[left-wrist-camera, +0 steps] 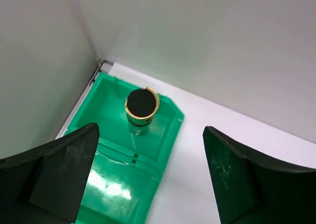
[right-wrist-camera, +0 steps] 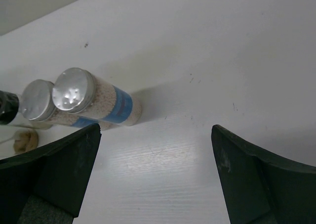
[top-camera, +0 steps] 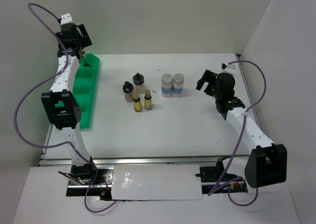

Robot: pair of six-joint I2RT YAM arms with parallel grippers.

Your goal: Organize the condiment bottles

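You can count seven bottles in all. Six stand on the tabletop (top-camera: 197, 125): two silver-lidded jars (top-camera: 167, 85), two small amber bottles (top-camera: 137, 104) and two wider black-capped bottles (top-camera: 128, 92). One more bottle (left-wrist-camera: 141, 105) sits in the single green tray (top-camera: 91, 83).

Carries, on the white counter (top-camera: 197, 127), a green compartment tray (top-camera: 84, 98) along the left edge. Holds near the middle two blue-labelled jars (top-camera: 167, 85), silver-lidded, side by side; just left, two black-capped bottles (top-camera: 137, 104) and two small brown-capped ones, upright, clustered close together.

glossy green plastic tray (left-wrist-camera: 170, 130), matt silver metal jar lids (right-wrist-camera: 73, 89)
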